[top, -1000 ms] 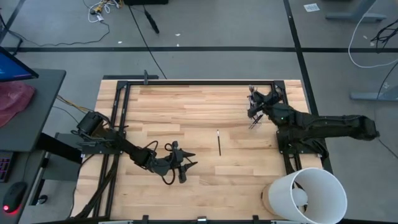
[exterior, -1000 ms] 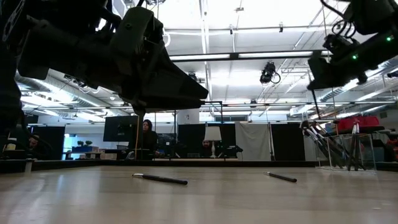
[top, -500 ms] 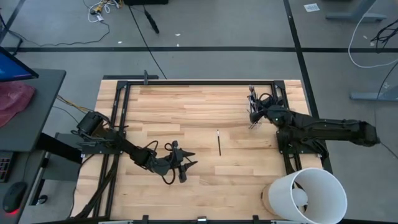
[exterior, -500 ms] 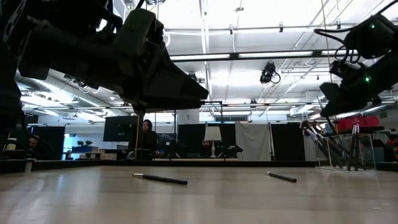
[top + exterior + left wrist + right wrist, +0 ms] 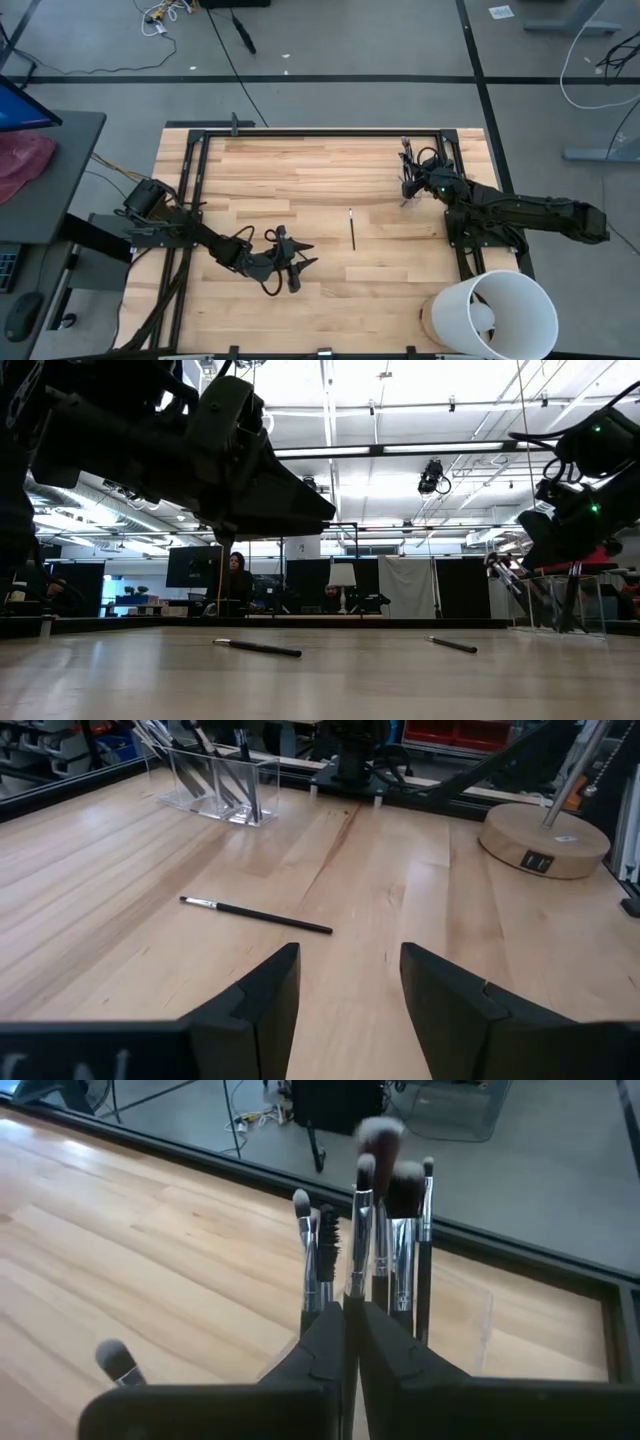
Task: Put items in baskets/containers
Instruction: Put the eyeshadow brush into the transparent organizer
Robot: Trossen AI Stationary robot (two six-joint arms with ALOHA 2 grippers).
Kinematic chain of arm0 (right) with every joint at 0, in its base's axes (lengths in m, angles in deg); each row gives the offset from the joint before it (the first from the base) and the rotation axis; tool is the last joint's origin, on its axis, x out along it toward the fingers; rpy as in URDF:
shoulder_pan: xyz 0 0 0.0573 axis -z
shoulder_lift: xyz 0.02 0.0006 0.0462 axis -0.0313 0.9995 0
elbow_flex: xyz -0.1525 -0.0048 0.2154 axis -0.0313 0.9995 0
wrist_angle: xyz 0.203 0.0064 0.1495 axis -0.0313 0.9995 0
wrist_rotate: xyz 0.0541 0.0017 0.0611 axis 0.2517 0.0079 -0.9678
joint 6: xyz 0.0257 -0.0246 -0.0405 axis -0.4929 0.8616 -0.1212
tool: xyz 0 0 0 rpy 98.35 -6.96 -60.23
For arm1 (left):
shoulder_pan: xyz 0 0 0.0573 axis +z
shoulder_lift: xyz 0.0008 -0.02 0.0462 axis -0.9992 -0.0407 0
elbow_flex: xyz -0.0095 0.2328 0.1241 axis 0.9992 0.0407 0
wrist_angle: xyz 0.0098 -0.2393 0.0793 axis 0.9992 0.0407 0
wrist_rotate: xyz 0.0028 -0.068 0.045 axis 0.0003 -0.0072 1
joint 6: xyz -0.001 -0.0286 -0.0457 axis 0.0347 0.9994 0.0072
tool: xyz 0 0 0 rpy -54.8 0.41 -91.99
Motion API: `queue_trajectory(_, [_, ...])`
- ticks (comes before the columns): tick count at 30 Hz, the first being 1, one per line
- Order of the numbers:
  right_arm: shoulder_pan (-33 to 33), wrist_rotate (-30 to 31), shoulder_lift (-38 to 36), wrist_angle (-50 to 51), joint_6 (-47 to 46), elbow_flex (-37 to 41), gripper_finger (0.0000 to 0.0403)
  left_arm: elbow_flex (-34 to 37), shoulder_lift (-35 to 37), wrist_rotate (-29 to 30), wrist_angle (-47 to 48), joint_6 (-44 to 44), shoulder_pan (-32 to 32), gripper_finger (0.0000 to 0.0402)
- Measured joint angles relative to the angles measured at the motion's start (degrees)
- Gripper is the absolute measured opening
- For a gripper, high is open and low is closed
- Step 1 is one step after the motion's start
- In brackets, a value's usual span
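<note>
The clear cup [image 5: 405, 158] [image 5: 482, 1323] [image 5: 226, 786] stands near the table's far right corner with several brushes upright in it, heads up. My right gripper [image 5: 411, 183] [image 5: 351, 1312] [image 5: 562, 528] is at the cup, shut on one brush. One loose brush [image 5: 352, 228] [image 5: 255, 914] lies flat mid-table. Another brush [image 5: 404, 200] [image 5: 116, 1360] lies under my left arm. In the low view, two brushes [image 5: 258, 648] [image 5: 453, 645] show on the wood. My left gripper [image 5: 298, 266] [image 5: 345, 970] hovers open over the near middle, touching nothing. My right gripper pinches one brush by its dark handle [image 5: 353, 1285], just below the silver ferrule, between the two fingertips. The brush stands about upright with its fluffy head [image 5: 376, 1132] up, close against the brushes in the cup. The fingers hide its lower end.
A lamp with a large white shade stands at the near right corner. Black frame rails [image 5: 190, 200] run along the table's left, far and right sides. The lamp's round wooden base [image 5: 545, 840] stands on the right side. People [image 5: 238, 575] sit in the room beyond the far edge.
My right gripper has come down toward the cup and shifted a little toward the near edge. The brushes lying on the table have stayed where they were.
</note>
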Motion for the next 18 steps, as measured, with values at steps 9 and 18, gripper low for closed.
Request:
queue_trajectory(9, [2.37, -3.44, 0.0, 0.19, -0.93, 0.0, 0.0049, 0.0, 0.0, -0.02, -0.04, 0.35, 0.13, 0.0177])
queue_trajectory(18, [2.31, -5.21, 0.08, 0.87, -0.94, 0.11, 0.0077, 0.02, 0.0, -0.02, -0.04, 0.44, 0.13, 0.0177])
